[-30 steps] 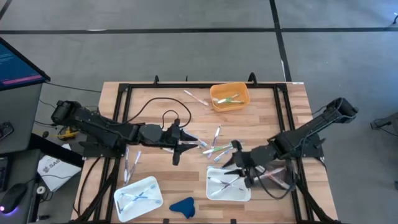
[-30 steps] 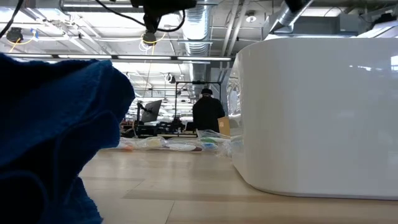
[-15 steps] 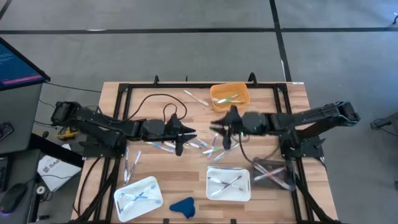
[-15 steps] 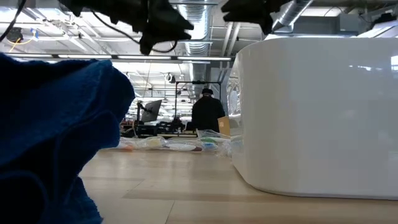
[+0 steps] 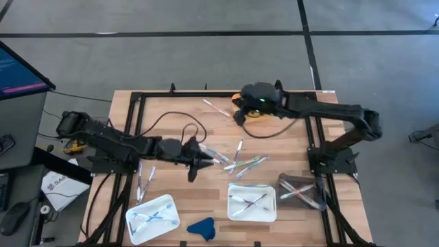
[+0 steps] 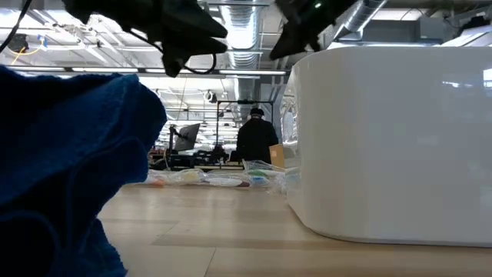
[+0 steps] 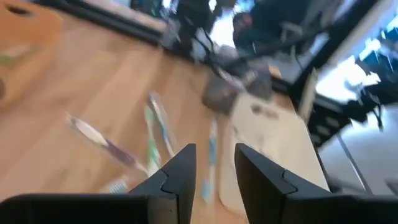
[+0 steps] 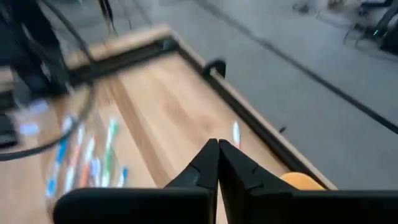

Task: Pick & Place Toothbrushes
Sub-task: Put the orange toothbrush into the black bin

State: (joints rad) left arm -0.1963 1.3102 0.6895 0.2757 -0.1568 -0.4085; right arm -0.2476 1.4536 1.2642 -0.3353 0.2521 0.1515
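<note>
While the right gripper [image 5: 238, 116], fingers pressed together and empty, hangs beside the orange bin [image 5: 263, 114], the left gripper [image 5: 199, 163], fingers apart, hovers beside loose toothbrushes [image 5: 241, 163] mid-table.

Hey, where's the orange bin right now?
In the high view, the orange bin sits at the table's far edge, centre-right, mostly hidden under the right gripper, with loose toothbrushes nearer mid-table.
</note>
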